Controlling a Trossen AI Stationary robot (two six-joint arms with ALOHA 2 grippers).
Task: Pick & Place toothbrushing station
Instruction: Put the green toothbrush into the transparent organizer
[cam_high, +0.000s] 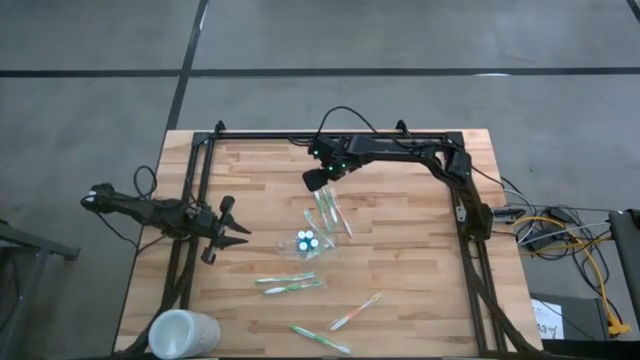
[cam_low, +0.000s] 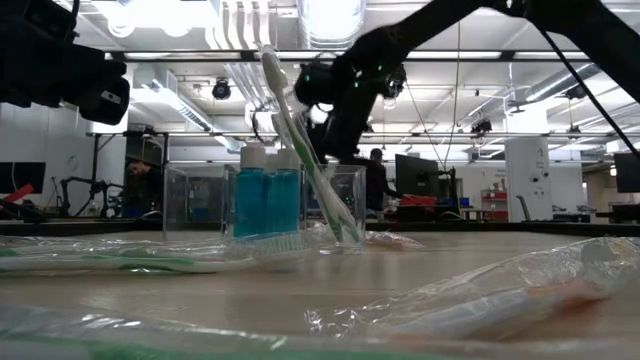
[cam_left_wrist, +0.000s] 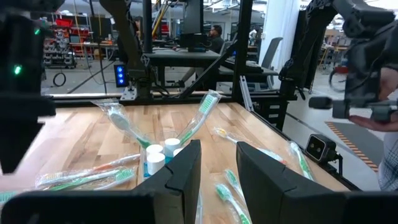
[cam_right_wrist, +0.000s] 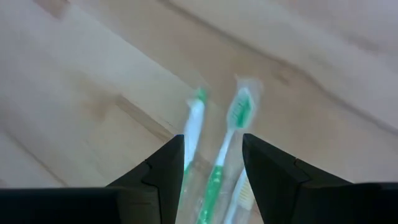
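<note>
Right gripper (cam_high: 322, 183) hangs over loose toothbrushes behind the toothbrushing station (cam_high: 312, 238), fingers apart, nothing held — restocking step, I'd guess. Next grab: a loose toothbrush (cam_high: 355, 311) (left gripper (cam_high: 236, 236) waits, also apart).

pale wooden plank table (cam_high: 420, 270), large frosted white plastic cup (cam_high: 183, 334) lying at its near-left corner, yellow and black cables (cam_high: 565, 235) on grey floor beside the table

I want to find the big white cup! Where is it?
In the high view, the white cup lies at the table's near left corner, apart from the wrapped toothbrushes.
</note>
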